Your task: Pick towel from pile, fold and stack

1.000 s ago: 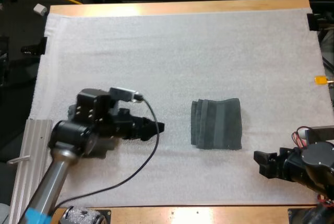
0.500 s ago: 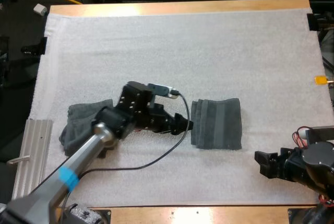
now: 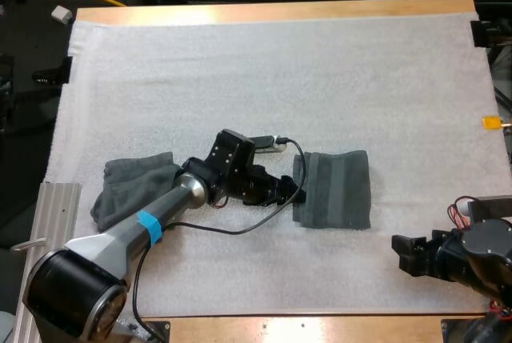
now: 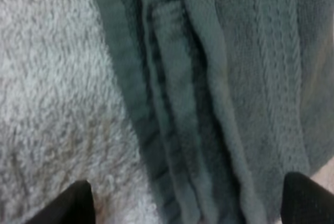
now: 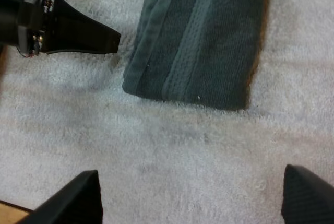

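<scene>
Right of centre in the high view, on the white mat (image 3: 264, 71): a folded towel (image 3: 332, 189), dark grey-green, lying flat, layered edges toward the left. At that left edge, the left gripper (image 3: 298, 191), on an arm coming in from the lower left corner of the frame. Seen up close from the left wrist, black fingers (image 4: 78, 203) parted, one over bare mat, the other on the towel's side, the stacked folds between them. Open, gripping nothing. Cannot tell whether touching the cloth or just above it.

At the left of the frame, partly behind the arm: a crumpled towel (image 3: 132, 187), loosely heaped on the mat, well apart from the folded one. Just below and left of it, past the mat's edge, a ribbed metal rail (image 3: 48, 223).

In the lower right corner of the high view: the right gripper (image 3: 406, 252), over bare mat, just off the folded towel's lower right corner. From the right wrist, fingers spread wide with nothing but mat between them. Open and empty. Beyond them, the folded towel, with the left gripper's black tips just beside its layered edge.

Around the mat, the wooden table (image 3: 280, 11), a strip along the top and bottom of the frame.
</scene>
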Robot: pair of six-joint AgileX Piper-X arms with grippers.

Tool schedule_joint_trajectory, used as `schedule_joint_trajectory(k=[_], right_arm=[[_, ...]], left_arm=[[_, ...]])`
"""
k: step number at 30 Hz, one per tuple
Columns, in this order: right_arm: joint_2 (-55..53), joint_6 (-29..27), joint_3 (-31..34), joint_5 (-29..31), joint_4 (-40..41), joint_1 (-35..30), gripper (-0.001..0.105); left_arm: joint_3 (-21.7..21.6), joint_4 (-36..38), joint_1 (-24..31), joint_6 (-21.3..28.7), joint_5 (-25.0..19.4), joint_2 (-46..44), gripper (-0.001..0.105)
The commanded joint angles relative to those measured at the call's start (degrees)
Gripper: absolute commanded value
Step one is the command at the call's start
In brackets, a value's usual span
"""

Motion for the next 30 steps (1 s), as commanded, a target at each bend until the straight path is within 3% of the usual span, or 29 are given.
schedule_joint_trajectory(k=[1, 11, 23, 25, 30], right_arm=[[-0.11, 0.21, -0.31, 0.29, 0.09, 0.03, 0.068], [-0.13, 0.13, -0.39, 0.54, 0.40, -0.01, 0.068], [-0.04, 0.14, -0.21, 0.39, 0.52, 0.06, 0.068], [-0.14, -0.06, -0.27, 0.57, 0.27, 0.03, 0.068], [-0.21, 0.12, -0.30, 0.57, 0.34, -0.01, 0.068]], left_arm=[[-0.56, -1.06, -0.35, -0.07, 0.75, 1.71, 0.070], [-1.87, -2.37, -0.12, -3.39, 3.73, 6.24, 0.070], [-5.63, -2.03, -6.04, -9.82, 0.51, 7.40, 0.070], [-4.56, -2.29, -5.18, -9.40, 1.68, 6.69, 0.070], [-7.15, -1.35, -7.70, -11.15, 1.09, 8.38, 0.070]])
